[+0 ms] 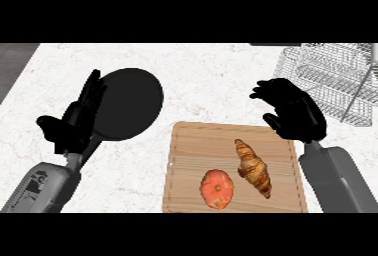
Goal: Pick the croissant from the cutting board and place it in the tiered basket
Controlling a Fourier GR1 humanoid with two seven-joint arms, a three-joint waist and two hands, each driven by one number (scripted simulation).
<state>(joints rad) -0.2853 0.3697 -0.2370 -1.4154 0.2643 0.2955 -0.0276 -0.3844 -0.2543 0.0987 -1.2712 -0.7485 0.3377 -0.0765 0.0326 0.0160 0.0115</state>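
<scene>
Pale wood: one rectangular cutting board (pixel 199 145) near, one white wire tiered basket (pixel 328 75) far right, one black round pan (pixel 129 102) left. Both hands are open and empty: right hand (pixel 295 115) at the board's far-right corner, left hand (pixel 77 122) resting left. One golden-brown croissant (pixel 253 167), right of one orange glazed doughnut (pixel 217 188), lies ungrasped, so bring your right hand nearer and down.
</scene>
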